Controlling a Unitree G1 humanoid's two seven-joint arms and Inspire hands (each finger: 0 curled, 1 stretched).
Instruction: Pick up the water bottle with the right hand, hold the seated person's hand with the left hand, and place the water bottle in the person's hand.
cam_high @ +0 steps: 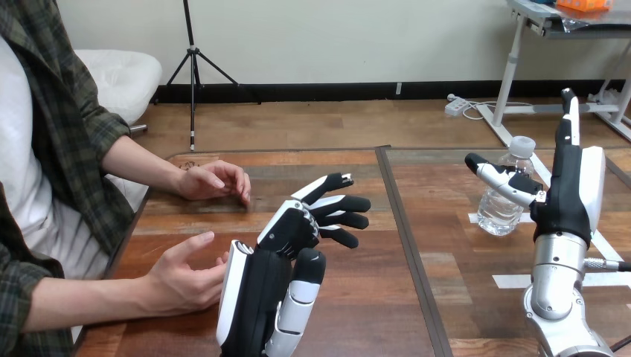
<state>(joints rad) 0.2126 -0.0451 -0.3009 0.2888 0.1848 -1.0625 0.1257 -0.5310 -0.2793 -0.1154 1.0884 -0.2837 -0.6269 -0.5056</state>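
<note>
pick-up step: the bottle (504,195) stands on the table (454,297) just beside the right hand (571,190), whose fingers are straight and grasp nothing, thumb perhaps touching it, so next it must close round it, while the left hand (294,245), fingers relaxed, is beside the person's lower hand (180,282).

A wooden table (357,297) fills the lower half of the frame, split by a dark seam (408,245) that runs from mid-frame down to the bottom edge. Right of the seam, a clear water bottle (502,201) stands upright beside white tape strips (513,280). At upper left, the person's hand (212,181) rests on the tabletop
</note>
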